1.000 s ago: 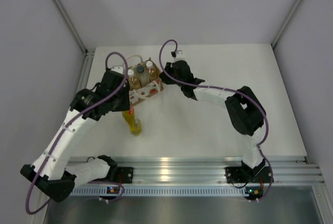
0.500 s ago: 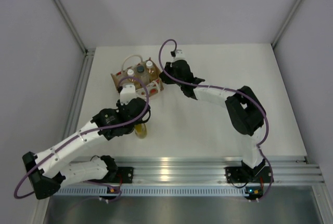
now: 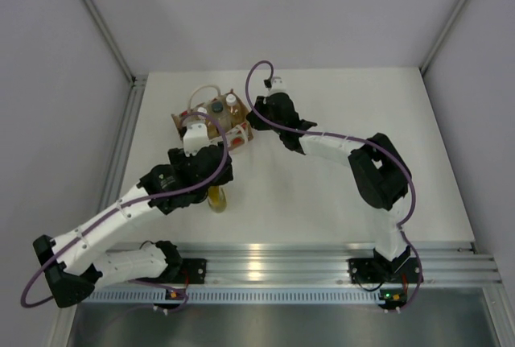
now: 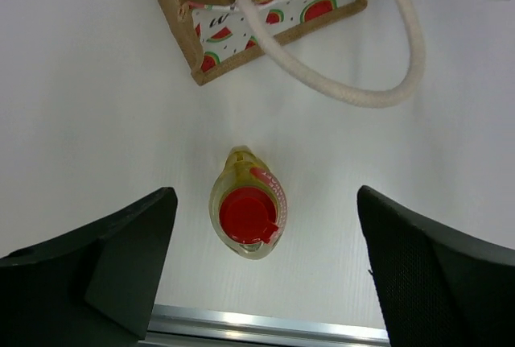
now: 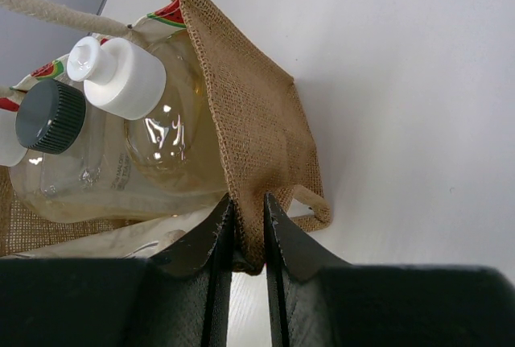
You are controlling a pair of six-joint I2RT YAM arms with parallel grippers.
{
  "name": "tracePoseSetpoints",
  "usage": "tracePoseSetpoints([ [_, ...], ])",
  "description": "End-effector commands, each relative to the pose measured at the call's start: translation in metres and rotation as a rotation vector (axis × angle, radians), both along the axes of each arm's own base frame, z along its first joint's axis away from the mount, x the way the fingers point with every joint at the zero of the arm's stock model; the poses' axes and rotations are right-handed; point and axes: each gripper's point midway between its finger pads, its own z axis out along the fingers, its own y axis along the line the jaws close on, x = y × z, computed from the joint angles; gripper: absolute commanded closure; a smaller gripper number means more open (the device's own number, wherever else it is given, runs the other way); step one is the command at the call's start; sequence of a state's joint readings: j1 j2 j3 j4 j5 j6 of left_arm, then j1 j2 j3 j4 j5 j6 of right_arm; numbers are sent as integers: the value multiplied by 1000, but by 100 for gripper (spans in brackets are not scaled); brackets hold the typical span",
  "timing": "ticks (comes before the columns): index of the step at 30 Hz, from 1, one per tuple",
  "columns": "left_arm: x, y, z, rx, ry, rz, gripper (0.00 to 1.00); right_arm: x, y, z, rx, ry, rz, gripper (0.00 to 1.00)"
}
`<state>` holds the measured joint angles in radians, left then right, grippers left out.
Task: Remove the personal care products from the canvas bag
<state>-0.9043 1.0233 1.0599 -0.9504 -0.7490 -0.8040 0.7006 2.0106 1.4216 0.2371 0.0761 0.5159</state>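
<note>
Judging by the layout, one of four was done: the red-capped bottle (image 4: 248, 214) was stood upright on the tabletop (image 3: 338, 105) just in front of the canvas bag (image 4: 265, 21), long axis vertical, cap up. The left claw (image 4: 265, 202) was held wide open above it. A white-capped bottle (image 5: 121, 77) and a dark-capped bottle (image 5: 50, 116) (plus a third cap (image 5: 8, 152) at the edge) were left inside, caps up. The bag's side wall was pinched by the right claw (image 5: 249, 202).

surface: white table (image 3: 322, 202) | red-capped bottle (image 4: 248, 214) stands upright on it, straight below left gripper (image 4: 265, 198), between its spread fingers, touching neither | canvas bag (image 4: 273, 25) sits on it just ahead of that gripper, side wall pinched by right gripper (image 5: 248, 202)
</note>
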Motion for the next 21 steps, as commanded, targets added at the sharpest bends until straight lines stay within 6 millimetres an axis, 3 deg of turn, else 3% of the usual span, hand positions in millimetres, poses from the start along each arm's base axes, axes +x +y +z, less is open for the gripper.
tracePoseSetpoints([
  [1,12,-1,62,-79,-147,15,2,-12,-16,-23,-112,69,-6,99],
  [6,38,16,114,-55,-268,145,2,-13,-15,-24,-108,74,0,98],
  [10,88,19,107,-53,-194,209,2,-16,-12,-20,-83,73,12,97],
  [11,102,29,104,-44,-175,228,3,-16,-12,-20,-78,73,10,97],
  [13,125,22,97,-46,-148,219,19,-18,-13,-15,-63,61,10,97],
  [16,147,29,96,-56,-123,236,33,-20,-14,-11,-57,55,13,97],
  [17,157,35,86,-54,-95,255,37,-20,-15,-10,-57,53,13,97],
  [21,173,41,75,-55,-65,276,36,-23,-15,-10,-65,49,22,97],
])
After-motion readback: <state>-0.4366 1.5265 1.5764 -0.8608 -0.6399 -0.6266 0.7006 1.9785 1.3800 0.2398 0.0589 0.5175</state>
